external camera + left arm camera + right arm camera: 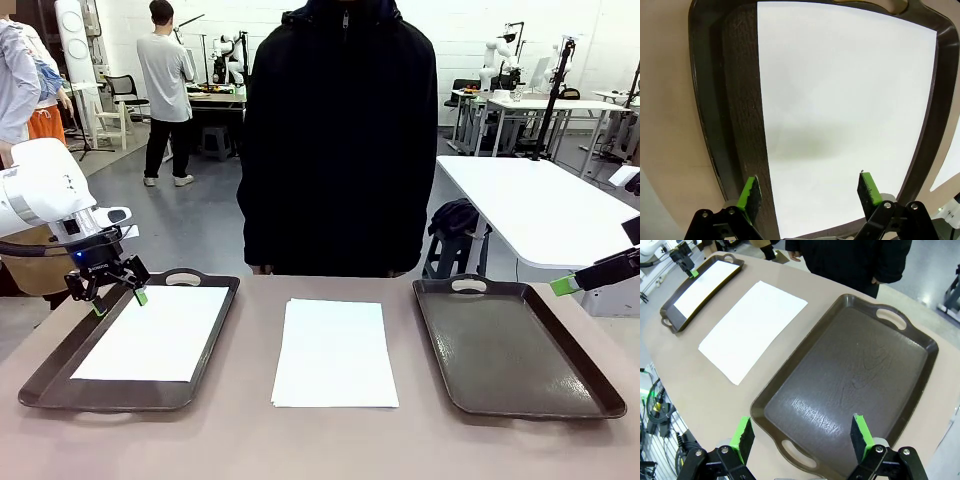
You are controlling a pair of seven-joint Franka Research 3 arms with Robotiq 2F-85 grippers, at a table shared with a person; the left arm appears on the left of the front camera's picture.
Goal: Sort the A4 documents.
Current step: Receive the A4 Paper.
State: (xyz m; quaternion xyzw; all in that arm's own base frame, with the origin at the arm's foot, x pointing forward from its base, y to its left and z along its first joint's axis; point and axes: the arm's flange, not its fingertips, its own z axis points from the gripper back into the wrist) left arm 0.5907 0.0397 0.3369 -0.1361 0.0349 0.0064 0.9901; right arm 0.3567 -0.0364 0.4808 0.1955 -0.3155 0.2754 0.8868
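the left end effector point(120, 301) hangs with its jaws wide and empty above the far left corner of the left tray point(45, 385), where 1 a4 sheet point(155, 333) lies flat. the right end effector point(565, 285), also wide and holding nothing, hovers off the far right rim of the bare right tray point(520, 350). the remaining documents point(335, 352) lie on the surface point(320, 440) between the 2 trays, apart from both. whether that is 1 sheet or several cannot be told.

the likely trouble is the paper itself. lying flat, it offers no raised edge to pinch, so the pads could skid across it, crease it, or drag up 2 sheets together. a sheet lifted by 1 corner would probably droop and could snag on a raised tray rim on the way in. both arms reaching for the middle at once could meet there, and the person point(340, 140) stands close at the far edge.

bare strips of surface run along both long sides of the middle documents, and the right tray's whole floor is open for a landing.
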